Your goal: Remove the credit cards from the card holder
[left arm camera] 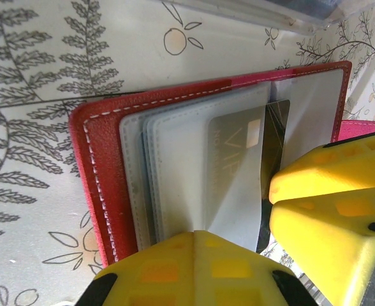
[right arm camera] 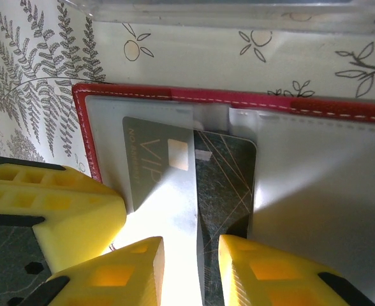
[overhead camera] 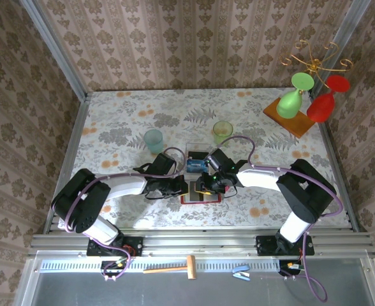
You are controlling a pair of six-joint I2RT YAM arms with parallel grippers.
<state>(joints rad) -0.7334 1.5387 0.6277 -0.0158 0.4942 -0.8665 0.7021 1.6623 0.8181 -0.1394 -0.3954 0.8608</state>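
Card holder (overhead camera: 200, 198) lies open at mid near edge of the surface. Left gripper (left arm camera: 194, 258), jaws together, pins its pockets. Right gripper (right arm camera: 191, 252) is about to pinch the dark credit card (right arm camera: 229, 172), half out — pull straight along the slot, slowly, holder pinned.

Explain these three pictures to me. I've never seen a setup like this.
Two robot arms are bolted at a table's near edge. The wide picture looks down from above; the two close-ups come from a camera on each wrist, yellow fingers in view. The left hand and right hand meet over an open red card holder. A dark card peeks from its grey pocket by the right hand's fingers; it is not gripped yet. Two cups and a clear box stand behind.
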